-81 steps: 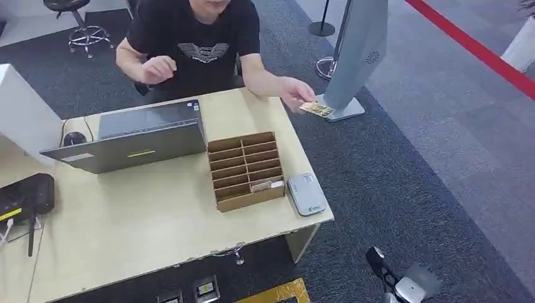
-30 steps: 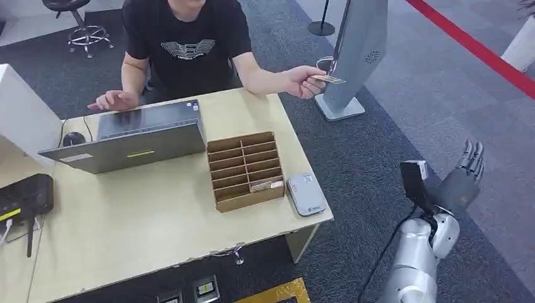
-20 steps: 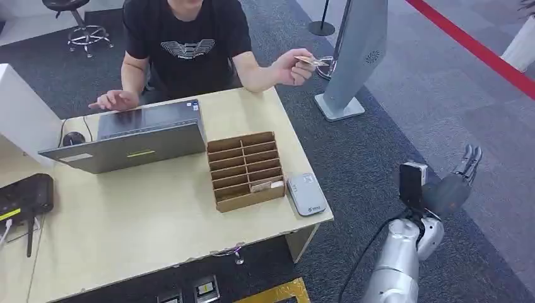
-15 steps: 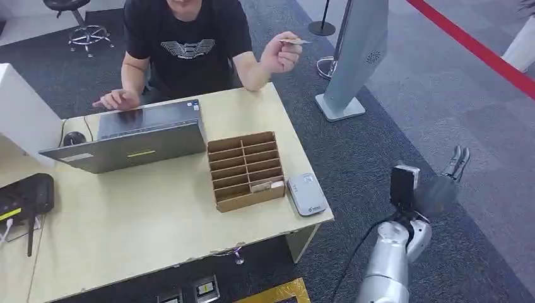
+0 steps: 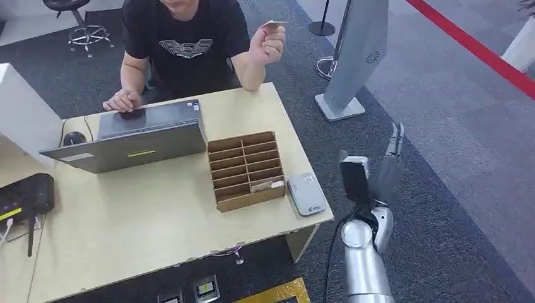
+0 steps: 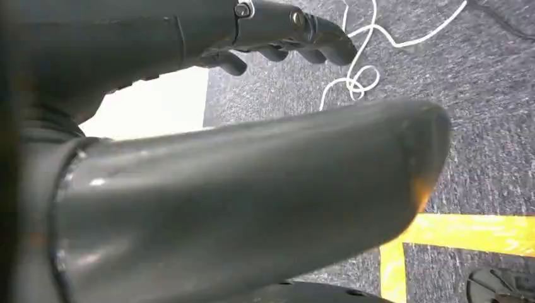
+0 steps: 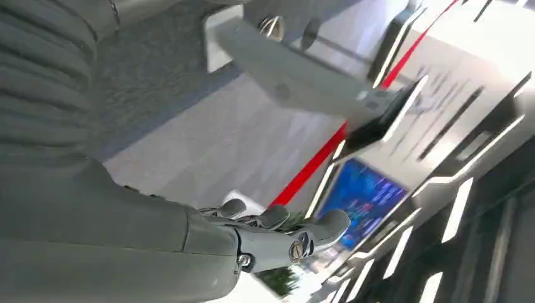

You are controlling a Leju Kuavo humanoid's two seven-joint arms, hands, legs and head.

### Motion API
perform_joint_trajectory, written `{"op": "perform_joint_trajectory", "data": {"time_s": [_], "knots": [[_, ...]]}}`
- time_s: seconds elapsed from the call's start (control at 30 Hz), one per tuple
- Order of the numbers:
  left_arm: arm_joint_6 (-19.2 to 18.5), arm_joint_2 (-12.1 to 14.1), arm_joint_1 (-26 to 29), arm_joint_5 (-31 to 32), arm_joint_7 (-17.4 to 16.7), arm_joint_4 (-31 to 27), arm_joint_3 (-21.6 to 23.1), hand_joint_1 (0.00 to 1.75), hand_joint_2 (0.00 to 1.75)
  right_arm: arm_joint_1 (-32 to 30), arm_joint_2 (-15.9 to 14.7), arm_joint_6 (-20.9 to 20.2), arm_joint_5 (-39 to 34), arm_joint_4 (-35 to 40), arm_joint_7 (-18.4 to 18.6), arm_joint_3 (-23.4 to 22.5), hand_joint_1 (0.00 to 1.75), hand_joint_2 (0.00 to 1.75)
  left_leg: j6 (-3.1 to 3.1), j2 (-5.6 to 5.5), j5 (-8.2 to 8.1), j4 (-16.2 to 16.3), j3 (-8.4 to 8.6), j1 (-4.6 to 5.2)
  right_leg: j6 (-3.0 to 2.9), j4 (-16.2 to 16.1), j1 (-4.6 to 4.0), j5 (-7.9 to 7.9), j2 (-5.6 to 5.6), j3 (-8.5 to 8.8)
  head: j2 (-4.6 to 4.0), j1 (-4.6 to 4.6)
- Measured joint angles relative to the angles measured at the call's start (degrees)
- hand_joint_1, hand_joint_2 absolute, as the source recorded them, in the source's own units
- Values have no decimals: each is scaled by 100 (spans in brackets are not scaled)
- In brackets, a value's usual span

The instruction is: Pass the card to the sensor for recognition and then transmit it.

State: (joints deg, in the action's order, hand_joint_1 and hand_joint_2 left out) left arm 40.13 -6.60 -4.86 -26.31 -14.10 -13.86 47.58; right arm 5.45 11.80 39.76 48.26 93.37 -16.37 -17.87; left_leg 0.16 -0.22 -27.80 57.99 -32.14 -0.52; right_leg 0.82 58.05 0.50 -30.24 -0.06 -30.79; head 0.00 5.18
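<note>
Card (image 5: 272, 24): lifted by the person's hand (image 5: 270, 44) away from the kiosk, above the tabletop (image 5: 158, 214); right hand (image 5: 388, 165), empty and fingers extended, now nearer for handover; left hand (image 6: 277, 31) empty.

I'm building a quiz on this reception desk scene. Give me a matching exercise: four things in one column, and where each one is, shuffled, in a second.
Things:
1. card
2. grey card reader
3. laptop
4. right robot hand

Places:
A. raised above the carpet, beside the desk
B. pinched in the person's raised hand
C. on the desk, right of the cardboard organizer
D. on the desk, in front of the person

Pairs: 1-B, 2-C, 3-D, 4-A
</note>
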Motion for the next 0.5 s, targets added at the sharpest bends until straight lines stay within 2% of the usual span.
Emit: {"op": "perform_joint_trajectory", "data": {"time_s": [0.1,0.3,0.5], "knots": [[0,0,-2,79,20,0,-4,0,0,-1,-131,0,113,74,61,676,0,175,0,-1,0,0,3,0,0,0,0,0,-1,0,0,-2],[0,0,1,173,57,0,-9,0,0,-4,-336,0,413,162,-140,1899,0,175,-3,0,2,0,2,-4,-1,0,-4,-1,0,-4,0,-2],[0,2,1,120,66,0,24,0,0,-44,-426,2,1272,312,178,2713,0,175,-3,1,2,0,1,-5,-4,0,-4,-3,2,-4,0,-2]]}}
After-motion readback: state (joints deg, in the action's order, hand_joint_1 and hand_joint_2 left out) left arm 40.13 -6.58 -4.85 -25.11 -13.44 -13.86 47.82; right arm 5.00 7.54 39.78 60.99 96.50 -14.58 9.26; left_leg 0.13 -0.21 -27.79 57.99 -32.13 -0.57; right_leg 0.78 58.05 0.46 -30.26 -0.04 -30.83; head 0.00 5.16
